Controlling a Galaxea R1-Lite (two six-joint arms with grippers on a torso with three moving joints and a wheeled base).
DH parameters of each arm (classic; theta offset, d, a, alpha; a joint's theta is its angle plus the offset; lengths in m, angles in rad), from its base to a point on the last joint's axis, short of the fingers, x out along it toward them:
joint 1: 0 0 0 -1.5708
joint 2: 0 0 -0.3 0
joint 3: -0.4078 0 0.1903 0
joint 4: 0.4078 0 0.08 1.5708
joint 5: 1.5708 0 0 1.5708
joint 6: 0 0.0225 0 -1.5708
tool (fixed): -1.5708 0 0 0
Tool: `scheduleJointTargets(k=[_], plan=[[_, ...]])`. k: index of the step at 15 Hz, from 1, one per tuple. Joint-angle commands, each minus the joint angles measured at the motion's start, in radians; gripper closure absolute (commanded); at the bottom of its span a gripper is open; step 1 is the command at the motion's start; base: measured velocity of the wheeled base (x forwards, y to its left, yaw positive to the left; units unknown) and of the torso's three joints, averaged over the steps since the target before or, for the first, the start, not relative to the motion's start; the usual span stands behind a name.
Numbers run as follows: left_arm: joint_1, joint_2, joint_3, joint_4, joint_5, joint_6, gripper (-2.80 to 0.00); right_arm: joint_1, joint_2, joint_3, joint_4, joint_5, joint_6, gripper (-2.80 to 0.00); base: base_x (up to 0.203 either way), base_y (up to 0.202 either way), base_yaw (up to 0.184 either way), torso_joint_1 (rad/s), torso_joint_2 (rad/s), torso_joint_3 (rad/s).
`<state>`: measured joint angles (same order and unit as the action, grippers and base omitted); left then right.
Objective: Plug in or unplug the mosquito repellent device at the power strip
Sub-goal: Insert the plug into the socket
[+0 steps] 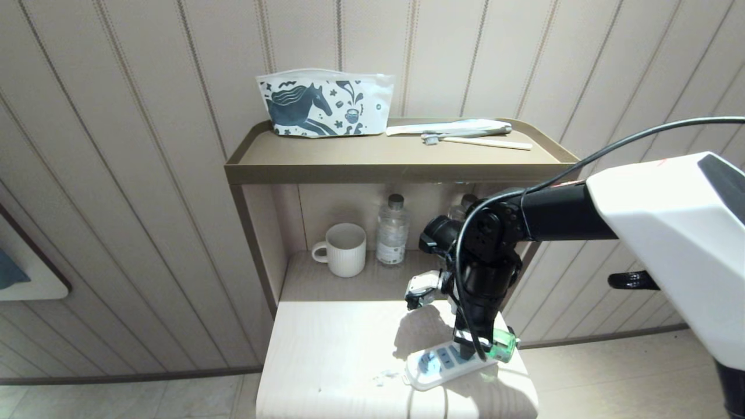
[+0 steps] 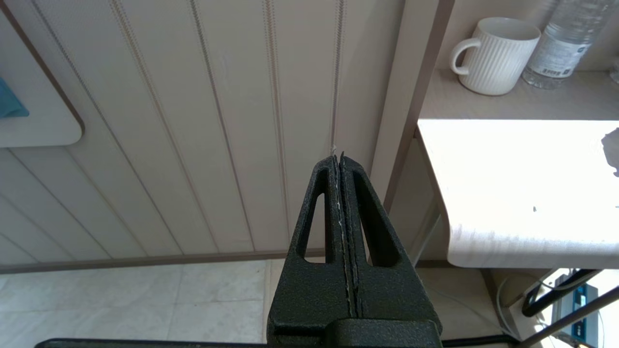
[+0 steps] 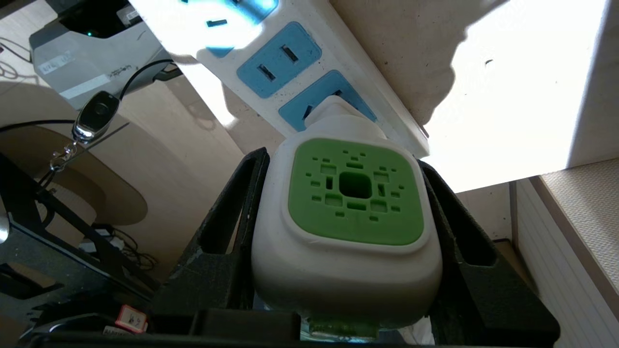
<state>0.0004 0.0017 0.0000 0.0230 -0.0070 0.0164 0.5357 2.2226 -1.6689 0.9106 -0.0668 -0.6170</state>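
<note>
Panelled wall (image 1: 145, 174) in pale striped boards fills the background, with a tiled floor (image 2: 145, 299) below it. Against the wall stands one shelf unit (image 1: 401, 169) with a raised-rim top tray, and under that tray a recess opens onto one pale wooden tabletop (image 1: 337, 349), sunlit across its front part.

On the top tray sit one white pouch (image 1: 325, 105) printed with a dark blue horse, at the back left corner, and toward the back right one toothbrush (image 1: 477, 141) lying just in front of a flat white packet (image 1: 448, 128). In the recess at the tabletop's back edge stand one white ribbed mug (image 1: 342, 249) and, to its right, two clear water bottles (image 1: 391, 231); the second is largely hidden behind the right arm.

That black arm reaches in from the right and stands over the tabletop's front right corner, blocking much of what lies there. One power strip (image 1: 433, 364), white with light-blue sockets, lies near the front edge at that corner. One mosquito repellent device (image 3: 355, 193) sits at the strip's end socket nearest the right edge, its plug meeting the blue face. The right gripper (image 3: 346, 217) pinches the device's white body between its two jaws.

The left gripper (image 2: 341, 159) hangs off the tabletop's left side, facing the wall, jaws pressed together with nothing between them.
</note>
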Motion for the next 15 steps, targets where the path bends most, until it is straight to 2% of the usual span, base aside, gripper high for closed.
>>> scheduleJointTargets(k=[1, 10, 15], plan=[[0.001, 0.0, 0.0, 0.0, 0.0, 0.0, 0.0, 0.0, 0.006, 0.035, -0.038, -0.001, -0.003, 0.0, 0.0, 0.0, 0.0, 0.0, 0.0, 0.0], [0.0, 0.0, 0.0, 0.0, 0.0, 0.0, 0.0, -0.013, -0.006, 0.108, -0.115, 0.0, -0.001, 0.0, 0.0, 0.0, 0.0, 0.0, 0.0, 0.0], [0.001, 0.0, 0.0, 0.0, 0.001, 0.0, 0.0, -0.017, -0.043, 0.22, -0.239, 0.005, -0.002, 0.0, 0.0, 0.0, 0.0, 0.0, 0.0, 0.0]])
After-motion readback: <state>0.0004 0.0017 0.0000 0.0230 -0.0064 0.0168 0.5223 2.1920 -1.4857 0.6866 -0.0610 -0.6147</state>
